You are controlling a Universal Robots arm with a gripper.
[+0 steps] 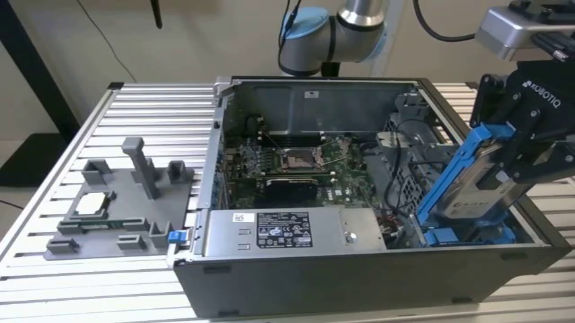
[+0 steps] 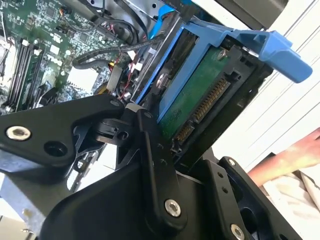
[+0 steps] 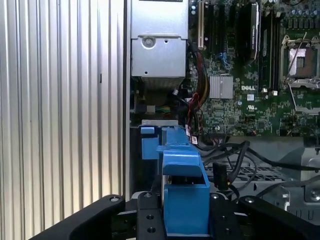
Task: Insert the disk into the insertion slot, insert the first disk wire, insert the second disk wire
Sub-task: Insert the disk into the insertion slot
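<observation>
While clamped in the claw (image 1: 505, 169), disk (image 1: 469, 196) tilted, above insertion slot (image 1: 467, 237)

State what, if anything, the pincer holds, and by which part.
The pincer holds the disk, clamped across its flat faces near the connector end.
</observation>
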